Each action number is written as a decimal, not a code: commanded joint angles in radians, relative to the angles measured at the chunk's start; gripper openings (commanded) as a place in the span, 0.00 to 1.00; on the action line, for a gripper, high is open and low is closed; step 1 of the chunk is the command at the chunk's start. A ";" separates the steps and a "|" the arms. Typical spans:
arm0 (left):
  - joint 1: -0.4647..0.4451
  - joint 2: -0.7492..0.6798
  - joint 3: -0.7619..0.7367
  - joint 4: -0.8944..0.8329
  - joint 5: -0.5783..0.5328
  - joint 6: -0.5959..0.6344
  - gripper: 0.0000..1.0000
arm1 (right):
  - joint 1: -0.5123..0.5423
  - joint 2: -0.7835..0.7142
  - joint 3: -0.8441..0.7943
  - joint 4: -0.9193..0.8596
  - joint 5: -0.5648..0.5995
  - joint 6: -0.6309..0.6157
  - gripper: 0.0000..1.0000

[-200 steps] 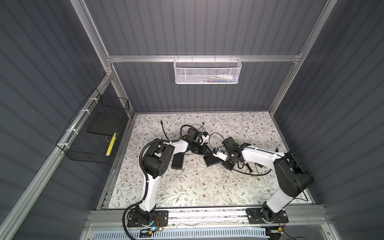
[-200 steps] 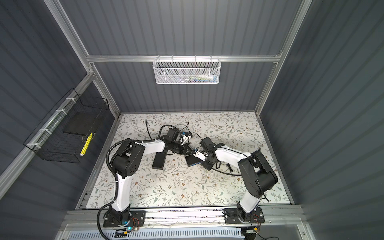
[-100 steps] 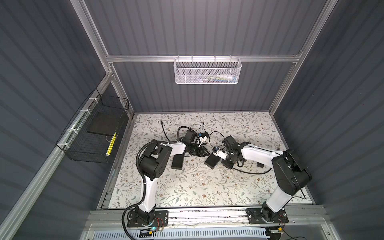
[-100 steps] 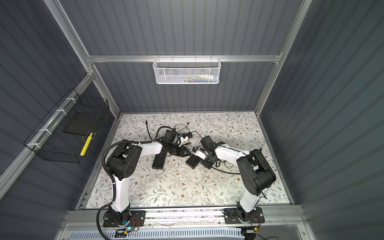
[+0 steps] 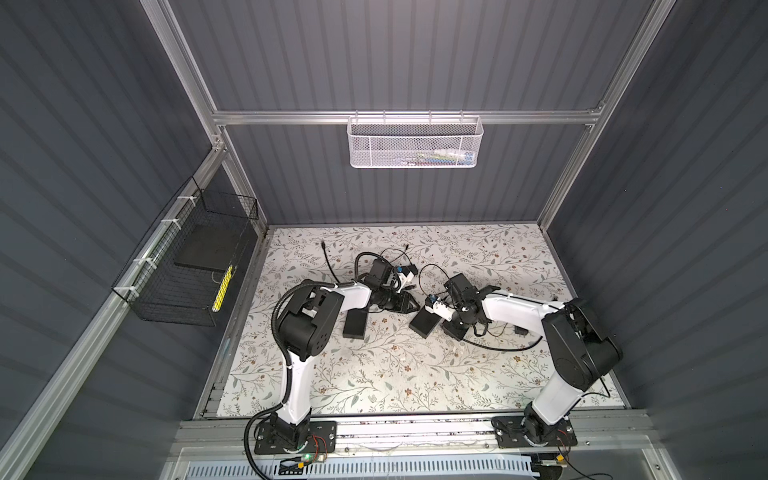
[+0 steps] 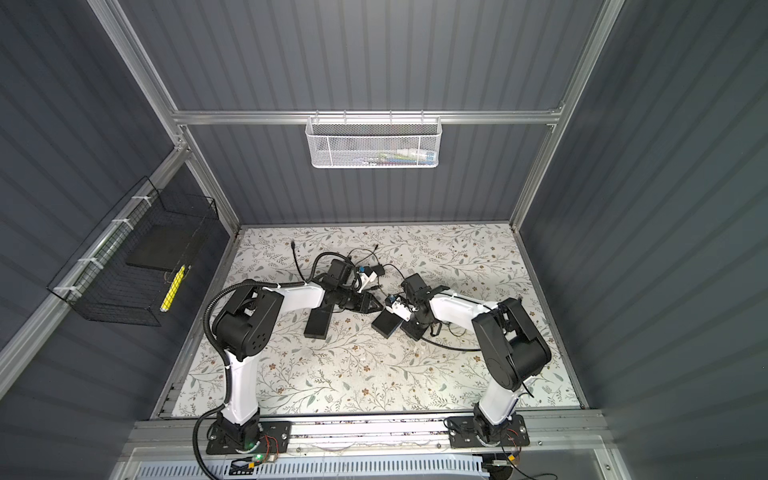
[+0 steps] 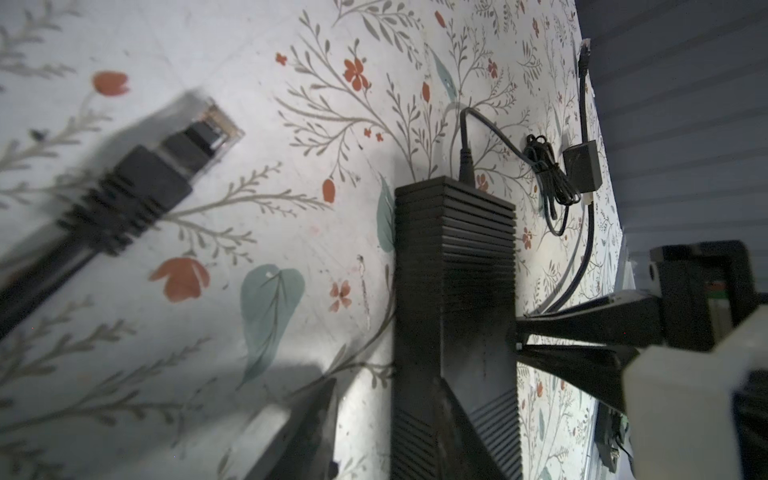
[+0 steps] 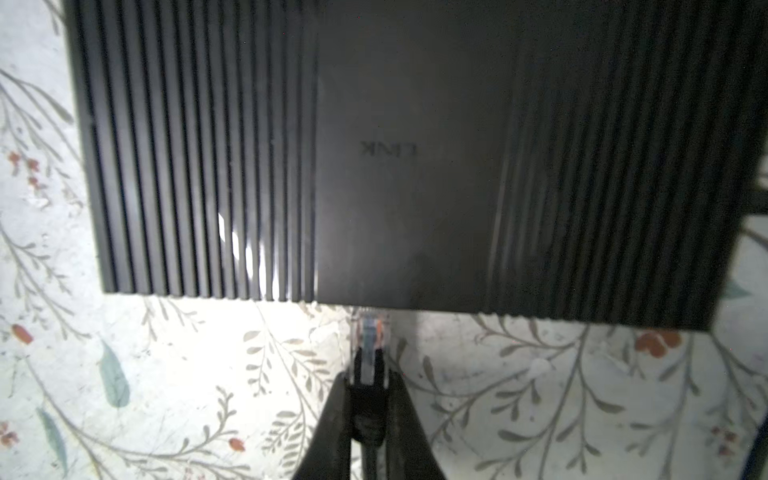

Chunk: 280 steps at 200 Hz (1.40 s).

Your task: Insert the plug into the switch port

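Clenching the clear-tipped, black-booted Ethernet plug, the right pincer holds its tip at the edge of the ribbed black plastic switch, the port itself hidden. Over the last second the switch has turned on the floral-patterned surface and the left arm has drawn back slightly; insertion seems still at alignment. The left pincer lies just beside the switch; whether it grips, I cannot tell.

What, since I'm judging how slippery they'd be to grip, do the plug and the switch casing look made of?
Plug: clear, glossy hard plastic tip, coloured wires showing through; its black boot looks matte, likely moulded rubber or soft plastic. Switch: black ribbed casing, satin finish with a soft highlight across the ribs; plastic or coated metal, cannot tell.
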<state>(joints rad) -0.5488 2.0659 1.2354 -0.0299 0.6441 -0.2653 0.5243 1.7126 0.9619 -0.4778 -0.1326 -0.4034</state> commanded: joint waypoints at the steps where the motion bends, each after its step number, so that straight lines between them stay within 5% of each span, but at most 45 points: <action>1: 0.006 -0.050 0.010 -0.006 -0.004 -0.005 0.44 | 0.003 0.019 0.024 -0.002 -0.023 0.023 0.00; 280: -0.030 0.030 0.006 0.022 0.050 -0.012 0.41 | 0.006 0.073 0.093 -0.033 -0.065 0.089 0.00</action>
<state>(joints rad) -0.5770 2.0796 1.2350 -0.0048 0.6804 -0.2722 0.5251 1.7599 1.0344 -0.4870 -0.1829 -0.3470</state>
